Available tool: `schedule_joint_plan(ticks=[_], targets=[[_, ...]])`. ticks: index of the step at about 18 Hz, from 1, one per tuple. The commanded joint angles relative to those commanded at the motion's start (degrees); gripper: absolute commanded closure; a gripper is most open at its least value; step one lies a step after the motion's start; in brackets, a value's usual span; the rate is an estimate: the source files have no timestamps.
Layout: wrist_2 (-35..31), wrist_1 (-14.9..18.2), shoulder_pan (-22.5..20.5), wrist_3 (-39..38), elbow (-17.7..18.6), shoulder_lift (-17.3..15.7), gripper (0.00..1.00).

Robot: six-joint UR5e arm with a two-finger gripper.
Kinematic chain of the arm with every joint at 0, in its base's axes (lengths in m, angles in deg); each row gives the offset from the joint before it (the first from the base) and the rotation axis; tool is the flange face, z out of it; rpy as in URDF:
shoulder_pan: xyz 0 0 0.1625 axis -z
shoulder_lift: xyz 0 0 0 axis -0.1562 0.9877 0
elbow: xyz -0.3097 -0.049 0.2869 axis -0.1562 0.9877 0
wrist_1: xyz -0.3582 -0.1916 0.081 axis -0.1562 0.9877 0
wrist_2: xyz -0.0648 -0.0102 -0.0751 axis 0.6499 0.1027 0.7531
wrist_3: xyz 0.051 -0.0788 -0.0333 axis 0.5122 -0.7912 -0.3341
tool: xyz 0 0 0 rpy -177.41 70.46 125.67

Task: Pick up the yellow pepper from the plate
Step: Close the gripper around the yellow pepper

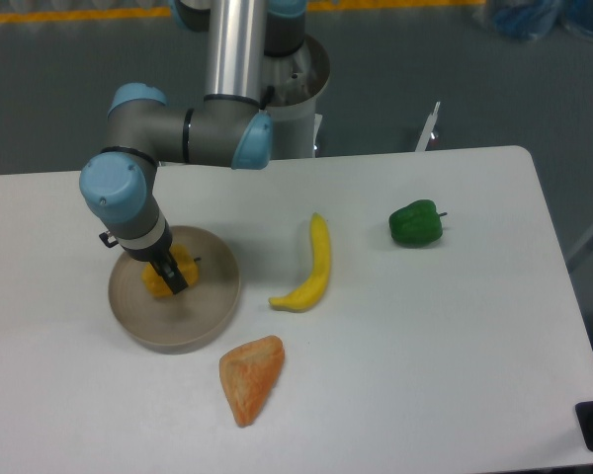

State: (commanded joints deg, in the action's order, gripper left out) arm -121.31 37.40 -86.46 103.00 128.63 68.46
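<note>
The yellow pepper (pixel 161 282) is a lumpy yellow-orange toy lying in the round beige plate (pixel 206 318) at the left of the white table. My gripper (pixel 171 276) reaches straight down into the plate, and its dark fingers (pixel 174 277) stand right at the pepper and cover its middle. The pepper rests on the plate. The wrist and fingers hide the jaws, so I cannot tell whether they are closed on the pepper.
A long yellow banana (pixel 314 267) lies right of the plate. An orange-red wedge (pixel 251 376) lies in front of the plate. A green pepper (pixel 416 223) sits at the right. The arm's base column (pixel 239 59) stands at the table's far edge.
</note>
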Motion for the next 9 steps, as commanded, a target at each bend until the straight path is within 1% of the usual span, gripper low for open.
schedule_joint_plan(ticks=[1, 2, 5, 7, 8, 9], targets=[[0.3, 0.2, -0.2, 0.0, -0.4, -0.5, 0.97], [0.3, 0.2, -0.7, 0.1, -0.7, -1.3, 1.0], [0.4, 0.4, -2.8, 0.0, -1.7, -3.2, 1.0], [0.6, 0.5, -6.1, 0.1, -2.9, -5.1, 1.0], [0.6, 0.5, -7.7, 0.4, -3.6, -5.4, 1.0], [0.6, 0.7, -10.4, 0.6, -5.3, -5.5, 1.0]])
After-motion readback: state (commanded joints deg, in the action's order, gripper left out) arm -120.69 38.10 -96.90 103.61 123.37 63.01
